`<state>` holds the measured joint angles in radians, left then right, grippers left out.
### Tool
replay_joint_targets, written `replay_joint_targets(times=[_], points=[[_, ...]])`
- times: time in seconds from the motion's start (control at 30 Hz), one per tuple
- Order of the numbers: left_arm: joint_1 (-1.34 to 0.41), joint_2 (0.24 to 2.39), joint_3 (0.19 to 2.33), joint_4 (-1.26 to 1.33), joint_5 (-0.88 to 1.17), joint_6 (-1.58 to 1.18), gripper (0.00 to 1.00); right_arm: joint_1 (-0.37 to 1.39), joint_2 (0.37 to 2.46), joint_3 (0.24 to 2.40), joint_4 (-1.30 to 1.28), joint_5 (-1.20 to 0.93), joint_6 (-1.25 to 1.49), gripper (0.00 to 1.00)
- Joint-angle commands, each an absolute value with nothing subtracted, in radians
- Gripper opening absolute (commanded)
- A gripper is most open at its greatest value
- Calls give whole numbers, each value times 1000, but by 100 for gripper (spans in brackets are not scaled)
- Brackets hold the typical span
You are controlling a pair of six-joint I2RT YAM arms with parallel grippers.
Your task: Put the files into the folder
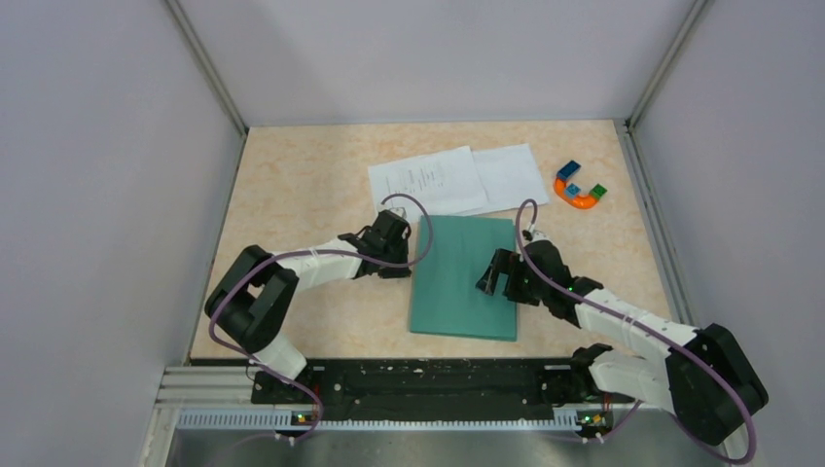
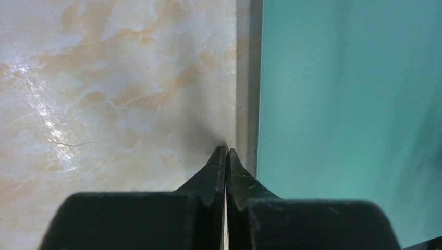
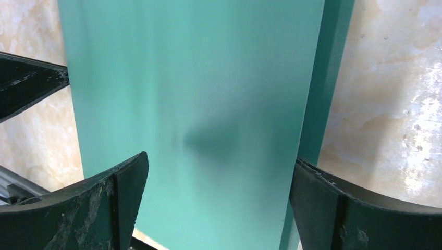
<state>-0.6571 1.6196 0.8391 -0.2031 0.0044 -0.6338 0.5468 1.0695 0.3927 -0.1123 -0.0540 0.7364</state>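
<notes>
The teal folder (image 1: 465, 277) lies flat and closed in the middle of the table. The two files lie just beyond its far edge: a sheet with printed text (image 1: 426, 180) overlapping a nearly blank sheet (image 1: 513, 175). My left gripper (image 1: 411, 261) is shut with nothing in it. Its tips (image 2: 225, 150) rest on the table right beside the folder's left edge (image 2: 271, 104). My right gripper (image 1: 494, 277) hovers open over the folder's right half. The cover (image 3: 198, 104) fills the space between its fingers (image 3: 125, 182), and a darker teal strip (image 3: 333, 78) shows along one edge.
A multicoloured horseshoe toy (image 1: 579, 187) sits at the back right, next to the blank sheet. Grey walls enclose the marbled tabletop (image 1: 311, 185) on three sides. The black rail (image 1: 428, 384) with the arm bases runs along the near edge.
</notes>
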Motion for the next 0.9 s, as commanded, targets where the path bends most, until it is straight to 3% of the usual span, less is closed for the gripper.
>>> replay_joint_targets(times=[0.0, 0.2, 0.43, 0.6, 0.8, 0.87], points=[[-661, 1660, 818, -249, -16, -629, 0, 539, 1084, 384, -52, -88, 754, 99], [-662, 1670, 817, -241, -6, -629, 0, 539, 1085, 408, -9, -139, 797, 94], [-662, 1659, 816, -243, -6, -628, 0, 537, 1019, 448, -9, -158, 852, 79], [-663, 1651, 804, -232, 19, -635, 0, 534, 945, 489, -8, -165, 894, 52], [-663, 1607, 803, -235, 43, -642, 0, 533, 931, 572, -38, -166, 900, 2], [-663, 1575, 816, -258, 39, -643, 0, 533, 944, 609, -61, -169, 890, 0]])
